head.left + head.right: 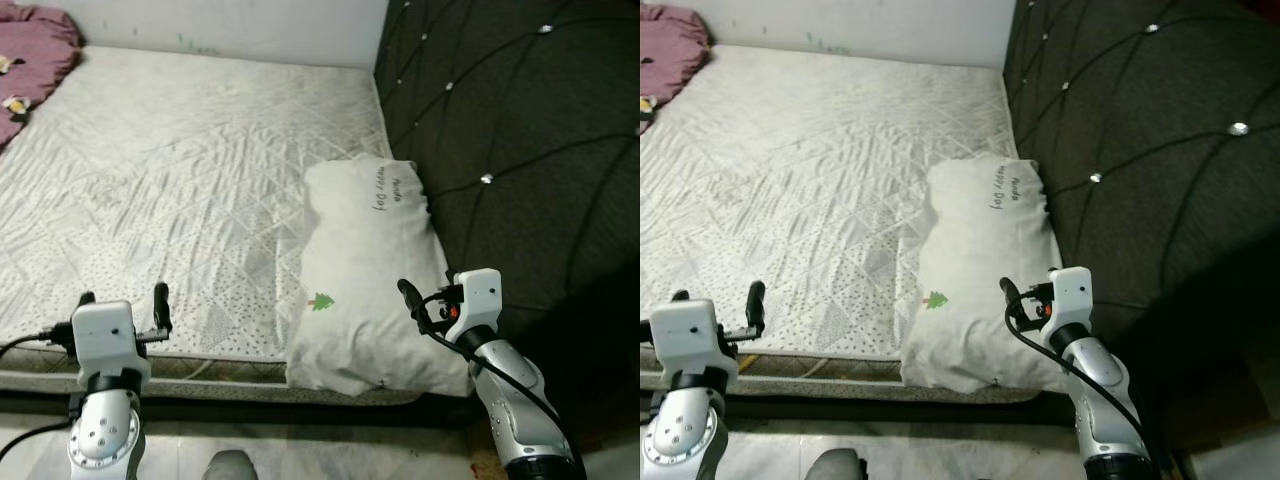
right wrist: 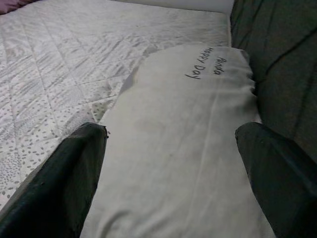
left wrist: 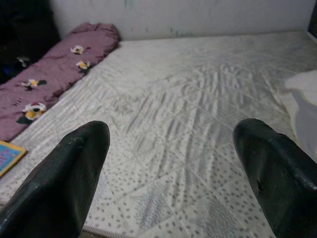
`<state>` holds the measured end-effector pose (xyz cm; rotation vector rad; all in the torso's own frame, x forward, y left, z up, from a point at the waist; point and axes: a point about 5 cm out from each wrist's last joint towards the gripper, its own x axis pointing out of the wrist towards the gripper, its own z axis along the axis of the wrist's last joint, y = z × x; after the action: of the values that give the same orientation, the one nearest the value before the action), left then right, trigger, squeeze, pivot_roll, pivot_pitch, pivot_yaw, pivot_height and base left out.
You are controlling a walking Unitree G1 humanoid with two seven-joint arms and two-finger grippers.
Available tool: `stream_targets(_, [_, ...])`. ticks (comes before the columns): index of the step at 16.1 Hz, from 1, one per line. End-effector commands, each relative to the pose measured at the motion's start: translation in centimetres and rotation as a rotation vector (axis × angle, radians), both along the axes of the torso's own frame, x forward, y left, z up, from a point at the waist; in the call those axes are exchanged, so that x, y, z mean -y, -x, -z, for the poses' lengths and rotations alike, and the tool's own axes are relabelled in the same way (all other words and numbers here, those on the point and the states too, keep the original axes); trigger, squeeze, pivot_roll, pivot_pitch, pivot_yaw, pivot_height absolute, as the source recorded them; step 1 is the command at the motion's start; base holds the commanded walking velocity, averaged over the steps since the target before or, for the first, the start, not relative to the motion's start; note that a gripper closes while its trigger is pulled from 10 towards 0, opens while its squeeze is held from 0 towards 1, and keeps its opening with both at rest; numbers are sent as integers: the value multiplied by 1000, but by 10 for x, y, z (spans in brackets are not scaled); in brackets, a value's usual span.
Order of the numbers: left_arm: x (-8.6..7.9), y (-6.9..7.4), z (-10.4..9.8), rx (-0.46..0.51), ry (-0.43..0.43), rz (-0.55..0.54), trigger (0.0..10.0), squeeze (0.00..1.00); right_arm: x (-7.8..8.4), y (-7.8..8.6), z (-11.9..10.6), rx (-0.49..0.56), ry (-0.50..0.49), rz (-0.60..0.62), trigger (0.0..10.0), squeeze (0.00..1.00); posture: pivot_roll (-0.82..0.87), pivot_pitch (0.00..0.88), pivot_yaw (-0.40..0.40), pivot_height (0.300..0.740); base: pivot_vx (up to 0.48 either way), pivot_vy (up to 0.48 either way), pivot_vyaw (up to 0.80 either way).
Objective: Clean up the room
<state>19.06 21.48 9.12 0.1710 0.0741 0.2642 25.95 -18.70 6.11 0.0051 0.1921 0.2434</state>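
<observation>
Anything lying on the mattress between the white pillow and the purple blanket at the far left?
Only a flat blue-and-yellow item beside the blanket. Between the white pillow and the purple blanket the mattress is otherwise bare quilted fabric, seen in both eye views and the left wrist view.

Quilted mattress (image 1: 180,170) beside dark tufted headboard (image 1: 520,130)

White pillow (image 1: 368,280) with small green tree print and handwritten text, lying flat lengthwise along mattress (image 1: 180,190) edge, against the dark headboard (image 1: 520,150).

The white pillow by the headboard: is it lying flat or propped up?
Lying flat. The white pillow rests lengthwise on the mattress beside the dark headboard, its printed top facing up.
</observation>
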Motion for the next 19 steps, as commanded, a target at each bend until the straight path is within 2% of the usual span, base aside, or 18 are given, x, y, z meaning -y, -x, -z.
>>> stream_targets(1, [5, 4, 4, -17, 26, 10, 10000, 0, 0, 1, -3, 2, 13, -4, 10000, 0, 34, 38, -54, 740, 0, 0, -569])
stream_targets(4, [15, 4, 10, -38, 57, 21, 10000, 0, 3, 1, -3, -16, 6, 10, 10000, 0, 26, 32, -42, 740, 0, 0, -800])
stream_targets(6, [12, -6, 6, -23, 73, 13, 10000, 0, 1, -19, -15, 28, -11, 33, 10000, 0, 22, 38, -34, 740, 0, 0, -306])
stream_targets(8, [10, -10, 2, -8, 73, 14, 10000, 0, 0, -26, -21, 51, -19, 67, 10000, 0, 23, 37, -30, 740, 0, 0, 0])
stream_targets(10, [8, -12, 0, 1, 69, 23, 10000, 0, -4, -22, -22, 48, -11, 63, 10000, 0, 21, 41, -32, 740, 0, 0, 0])
stream_targets(12, [8, -14, 0, 1, 69, 27, 10000, 0, -7, -19, -19, 35, -6, 49, 10000, 0, 18, 42, -34, 740, 0, 0, -800])
stream_targets(14, [11, -19, 0, 4, 78, 34, 10000, 0, -5, -24, -19, 33, -13, 63, 10000, 0, 18, 43, -38, 740, 0, 0, -719])
stream_targets(19, [13, -19, -1, 13, 88, 31, 10000, 0, -8, -27, -21, 44, -10, 48, 10000, 0, 32, 44, -47, 740, 0, 417, -83])
